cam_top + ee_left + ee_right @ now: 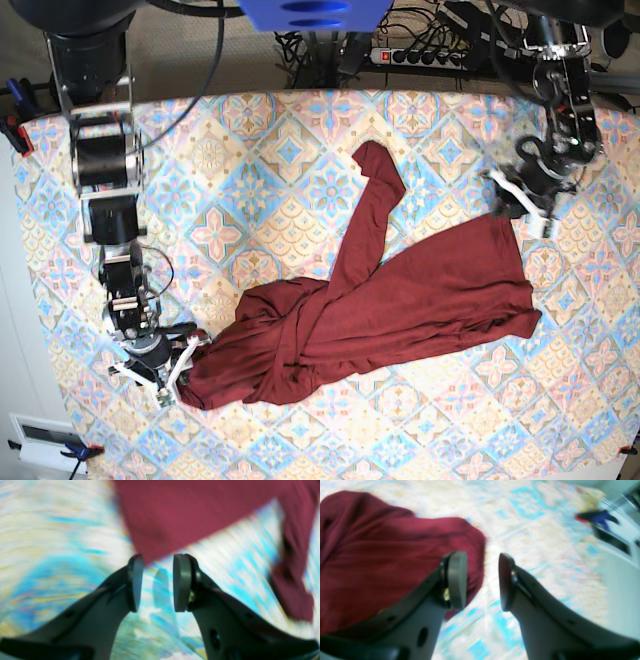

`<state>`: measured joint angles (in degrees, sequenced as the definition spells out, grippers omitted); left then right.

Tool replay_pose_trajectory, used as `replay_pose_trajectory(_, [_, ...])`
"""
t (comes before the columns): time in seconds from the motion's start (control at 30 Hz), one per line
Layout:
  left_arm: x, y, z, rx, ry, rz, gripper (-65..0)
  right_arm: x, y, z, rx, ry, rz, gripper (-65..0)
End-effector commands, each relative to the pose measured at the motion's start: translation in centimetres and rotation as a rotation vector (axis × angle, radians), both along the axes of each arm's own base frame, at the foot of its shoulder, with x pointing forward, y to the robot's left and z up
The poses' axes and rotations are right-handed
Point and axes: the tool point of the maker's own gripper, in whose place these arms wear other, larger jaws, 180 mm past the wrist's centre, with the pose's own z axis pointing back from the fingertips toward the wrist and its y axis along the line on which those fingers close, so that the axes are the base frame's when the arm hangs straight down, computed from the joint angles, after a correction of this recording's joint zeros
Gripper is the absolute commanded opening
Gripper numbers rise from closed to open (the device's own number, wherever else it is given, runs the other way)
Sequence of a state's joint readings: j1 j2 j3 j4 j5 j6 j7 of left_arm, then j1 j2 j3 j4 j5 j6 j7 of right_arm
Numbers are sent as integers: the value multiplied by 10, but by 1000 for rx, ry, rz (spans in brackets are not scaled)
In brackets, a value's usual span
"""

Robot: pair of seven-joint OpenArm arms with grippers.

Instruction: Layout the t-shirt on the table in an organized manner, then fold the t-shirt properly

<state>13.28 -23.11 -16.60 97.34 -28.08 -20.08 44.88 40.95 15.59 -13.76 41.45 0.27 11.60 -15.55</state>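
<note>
My fingers (137, 582) are dark grey, curved struts that widen toward the lower edge of the wrist frames, each ending in a flat, rounded oval pad. Small round holes dot the struts, and a brass-coloured screw glints behind one pad on each hand. In the overhead frame my arms are black, segmented cylinders; the one at the left (110, 190) carries silver-banded joints and thin black cables, with white brackets near both wrists.
</note>
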Motion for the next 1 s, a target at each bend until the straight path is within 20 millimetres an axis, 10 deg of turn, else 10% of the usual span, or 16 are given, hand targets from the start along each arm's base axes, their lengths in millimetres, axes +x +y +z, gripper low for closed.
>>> replay_pose_trajectory(0.0, [9,-7,15,14,-52,-45,-456,5,-8,22,-16,-57,-7,-447])
replay_pose_trajectory(0.37, [1,-109,1,-50,-10,-327,-455,-52,31,7,-45,-52,90,-446])
replay_pose_trajectory(0.57, [2,-163,2,-123,-21,-412,-431,-66,13,-4,-19,-37,36,-446])
replay_pose_trajectory(0.97, [2,-183,-22,-134,61,-454,-360,-77,5,10,-44,-80,44,-446])
